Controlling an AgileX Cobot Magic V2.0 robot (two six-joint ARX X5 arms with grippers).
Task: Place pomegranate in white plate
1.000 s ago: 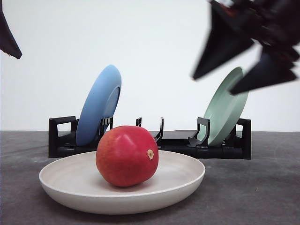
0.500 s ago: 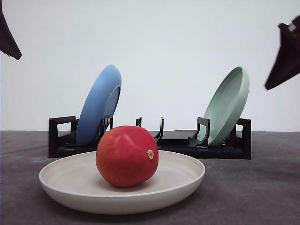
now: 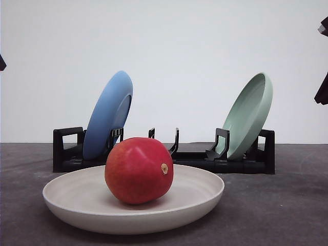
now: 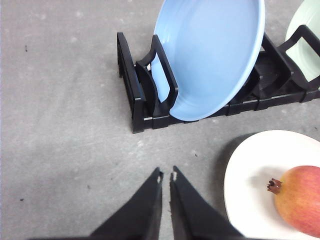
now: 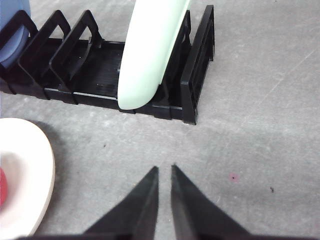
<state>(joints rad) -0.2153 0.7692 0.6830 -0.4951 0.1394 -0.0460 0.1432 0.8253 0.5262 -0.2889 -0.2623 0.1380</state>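
1. The pomegranate [image 3: 138,170] rests inside the white plate [image 3: 66,202], about at the plate's centre in the front view. Its tan stem nub faces right and toward the camera.
2. The white plate sits flat on the grey surface [image 3: 287,205], in front of the black dish rack [image 3: 246,163].
3. The dish rack holds two plates on edge: the blue plate [image 3: 109,114] leans in a slot at the rack's left end, and the pale green plate [image 3: 249,115] leans in a slot at the right end. The slots between them hold nothing.
4. Left gripper [image 4: 166,176]: the jaws are nearly closed, with only a thin gap between the tips, and hold nothing. It hangs above bare surface, near the left end of the rack and beside the white plate's rim.
5. Right gripper [image 5: 164,170]: the jaws stand narrow, with a slim gap, and hold nothing. It hangs above bare surface in front of the rack's right end, apart from the white plate.
6. Neither gripper touches the pomegranate or any plate.
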